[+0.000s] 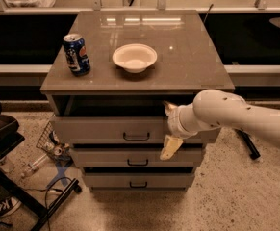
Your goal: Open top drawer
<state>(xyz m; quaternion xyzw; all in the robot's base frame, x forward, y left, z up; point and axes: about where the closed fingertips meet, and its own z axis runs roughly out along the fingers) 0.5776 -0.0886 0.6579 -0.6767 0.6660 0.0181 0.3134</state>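
Upright blue can (76, 54) at left on the cabinet top (187, 57), white bowl (134, 57) just right of it; gripper (168, 129) under that top's front edge, right of centre; wire basket (45, 136) and plastic bottle (33, 166) on the floor at left.

Plastic tool (168, 129) at matt top drawer (106, 129)

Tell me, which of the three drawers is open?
The top drawer, just under the countertop: it stands pulled forward, with a dark opening behind its front. The middle drawer and bottom drawer sit further back. The gripper is at its front's right end.
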